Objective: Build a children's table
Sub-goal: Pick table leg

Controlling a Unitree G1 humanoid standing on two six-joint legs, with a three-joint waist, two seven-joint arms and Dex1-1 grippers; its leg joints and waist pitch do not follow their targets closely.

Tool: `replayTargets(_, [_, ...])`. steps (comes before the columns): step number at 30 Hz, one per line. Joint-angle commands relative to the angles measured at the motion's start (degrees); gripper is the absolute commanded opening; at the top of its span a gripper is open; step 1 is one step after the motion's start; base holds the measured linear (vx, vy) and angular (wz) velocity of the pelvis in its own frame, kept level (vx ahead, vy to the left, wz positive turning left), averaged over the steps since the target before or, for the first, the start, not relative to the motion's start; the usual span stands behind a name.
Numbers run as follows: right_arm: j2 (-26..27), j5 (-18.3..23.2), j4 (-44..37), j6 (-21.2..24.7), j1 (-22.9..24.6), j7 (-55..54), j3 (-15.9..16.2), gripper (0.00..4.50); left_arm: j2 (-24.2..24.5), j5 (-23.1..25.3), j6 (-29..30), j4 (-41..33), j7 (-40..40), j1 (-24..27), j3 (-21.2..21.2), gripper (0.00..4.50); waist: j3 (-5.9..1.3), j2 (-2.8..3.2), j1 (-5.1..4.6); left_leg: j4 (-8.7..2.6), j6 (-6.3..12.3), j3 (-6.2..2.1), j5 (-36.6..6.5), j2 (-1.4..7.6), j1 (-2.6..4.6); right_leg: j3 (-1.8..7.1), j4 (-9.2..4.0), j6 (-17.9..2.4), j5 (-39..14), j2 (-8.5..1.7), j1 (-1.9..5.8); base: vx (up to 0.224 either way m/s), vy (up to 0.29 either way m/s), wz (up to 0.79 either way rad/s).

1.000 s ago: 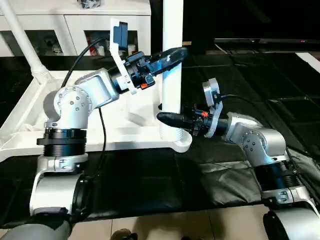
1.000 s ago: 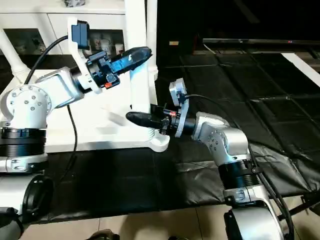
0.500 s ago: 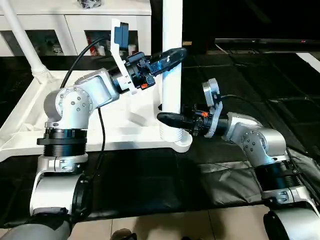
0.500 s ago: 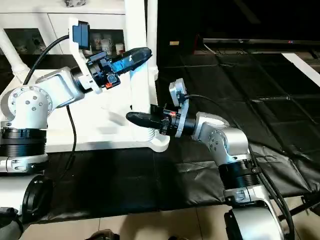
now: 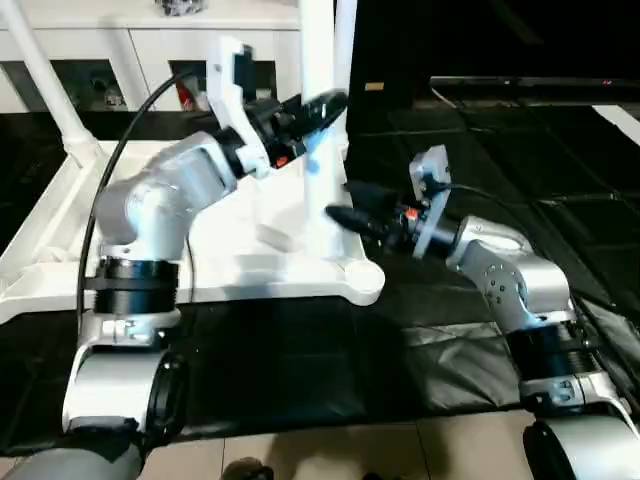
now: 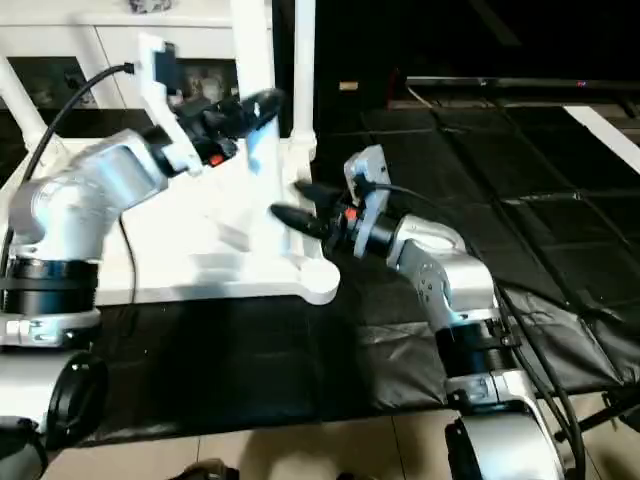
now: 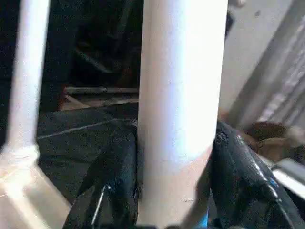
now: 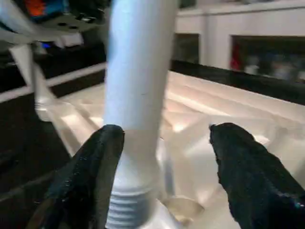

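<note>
The children's table top [image 5: 240, 272] lies underside up on a black mat. A white leg [image 5: 320, 190] stands at its near right corner lobe, its threaded end [image 8: 125, 210] showing above the socket. My left gripper [image 5: 322, 104] is shut on this leg high up, with both fingers [image 7: 112, 181] pressed against the leg [image 7: 178, 95]. My right gripper [image 5: 348, 214] is low beside the leg and open. One of its fingers [image 8: 90, 176] is next to the leg [image 8: 138, 86], and the other stands well apart from it.
Two more legs stand upright on the top, one at the far left corner [image 5: 42, 78] and one at the far right [image 7: 28, 71]. A white glass-door cabinet [image 5: 120, 50] is behind. Black mat [image 5: 500, 130] covers the work table to the right.
My right gripper has opened off the lower leg and drawn slightly back. My left arm has swung left, and the upper part of the leg has moved left with it.
</note>
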Motion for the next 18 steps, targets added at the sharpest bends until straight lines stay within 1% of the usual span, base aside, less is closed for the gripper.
replayTargets(1, [0.2,-0.7,-1.3,-1.9,0.1,-1.3,-1.5,3.67,-0.3,1.1,-0.8,-2.5,1.1,-0.6,-1.0,1.82,-5.89,-0.37,-0.03,-3.70,1.35,-0.82,-3.6,2.19,0.42,4.63,-3.97,0.0,-18.6,-5.00,4.19,0.000,0.000,0.00])
replayTargets(2, [0.2,-0.9,-0.8,-2.4,-0.2,-1.3,-1.7,3.72,-0.6,1.1,-0.7,-2.8,1.3,-0.6,-1.3,1.82,-5.87,-0.53,-0.06,-3.70,1.49,-0.76,-4.0,2.12,0.37,4.59,-4.06,0.1,-19.1,-5.00,4.24,0.000,0.000,0.00])
replayTargets(4, [-0.3,-2.1,1.1,-3.7,-1.1,-1.1,-1.1,3.75,-1.2,1.6,-0.9,-3.4,1.2,-0.7,-2.4,1.82,-5.86,-0.49,-0.07,-3.67,1.62,-0.79,-3.9,2.17,0.34,4.59,-4.03,0.1,-19.2,-4.96,4.20,0.000,0.000,0.00])
replayTargets(5, [-0.4,-1.4,1.2,-3.2,-1.2,-0.3,-1.1,3.75,-1.3,2.0,-1.2,-3.5,1.1,-0.7,-2.8,1.82,-5.83,-0.46,-0.09,-3.67,1.86,-0.77,-3.9,2.13,0.39,4.57,-4.12,0.0,-19.1,-4.86,4.16,0.000,0.000,0.00])
replayTargets(6, [-0.5,-0.2,1.2,-1.8,-1.4,0.6,-1.4,3.75,-1.3,2.4,-1.5,-3.6,0.9,-0.6,-3.1,1.82,-5.83,-0.43,-0.15,-3.65,1.97,-0.78,-3.9,2.13,0.36,4.58,-4.03,0.0,-18.9,-4.85,4.20,0.000,0.000,0.00])
replayTargets(7, [-0.5,-0.2,1.2,-1.8,-1.4,0.6,-1.4,3.75,-1.3,2.4,-1.5,-3.6,0.9,-0.6,-3.1,1.82,-5.84,-0.45,-0.14,-3.63,2.24,-0.81,-3.8,2.14,0.33,4.58,-4.02,0.0,-18.7,-4.84,4.24,0.000,0.000,0.00])
replayTargets(8, [-0.6,2.1,1.2,1.6,-1.9,1.8,-2.1,3.75,-1.4,2.7,-1.8,-3.6,0.7,-0.5,-3.5,1.82,-5.86,-0.40,-0.17,-3.64,2.45,-0.80,-3.8,2.09,0.37,4.54,-4.04,-0.1,-18.6,-4.76,4.27,0.000,0.000,0.00])
replayTargets(9, [-0.9,2.9,1.2,3.7,-2.1,2.1,-2.1,3.75,-1.5,2.7,-1.8,-3.6,0.7,-0.5,-3.6,1.82,-5.89,-0.41,-0.19,-3.65,2.75,-0.88,-3.8,2.21,0.43,4.56,-4.02,-0.4,-18.3,-4.72,4.27,0.000,0.000,0.00])
replayTargets(10, [-1.2,3.3,1.4,5.0,-2.4,2.7,-2.0,3.75,-1.6,2.7,-1.9,-3.6,0.7,-0.5,-3.7,1.82,-5.91,-0.60,-0.23,-3.61,2.82,-0.86,-3.6,2.21,0.33,4.55,-3.95,-0.5,-18.0,-4.68,4.28,0.000,0.000,0.00])
replayTargets(11, [-1.3,3.3,1.5,5.3,-2.4,3.0,-1.8,3.75,-1.7,2.8,-1.9,-3.7,0.7,-0.5,-3.7,1.82,-5.93,-0.50,-0.15,-3.60,2.86,-0.87,-3.4,2.27,0.38,4.58,-3.90,-0.8,-17.7,-4.82,4.26,0.000,0.000,0.00])
replayTargets(13, [-2.2,3.5,2.3,6.8,-2.9,5.2,-0.7,3.75,-1.8,2.9,-2.0,-3.8,0.7,-0.5,-4.0,1.82,-5.89,-0.89,-0.14,-3.57,2.81,-0.76,-3.4,2.17,0.27,4.60,-3.95,-0.6,-18.1,-4.80,4.32,0.000,0.000,0.00])
replayTargets(14, [-2.0,4.2,3.4,7.9,-3.5,6.6,-0.7,3.75,-1.9,2.8,-1.9,-4.3,0.5,-0.4,-4.3,1.82,-5.89,-0.79,-0.03,-3.56,2.77,-0.74,-3.3,2.15,0.27,4.62,-3.94,-0.5,-18.3,-4.86,4.27,0.000,0.000,0.00])
replayTargets(15, [-1.9,4.3,3.8,8.0,-3.8,7.0,-0.7,3.75,-2.0,2.9,-1.8,-4.5,0.5,-0.4,-4.4,1.82,-5.93,-0.88,-0.06,-3.54,2.89,-0.72,-3.2,2.11,0.26,4.57,-3.95,-0.6,-18.5,-4.84,4.28,0.000,0.000,0.00])
replayTargets(18, [-1.7,3.0,5.3,7.1,-4.8,7.8,0.1,3.75,-2.3,2.9,-1.5,-5.2,0.3,-0.2,-4.9,1.82,-5.90,-0.81,-0.02,-3.50,2.75,-0.70,-3.1,2.09,0.18,4.52,-3.99,-0.6,-18.9,-4.90,4.27,0.000,0.000,0.00])
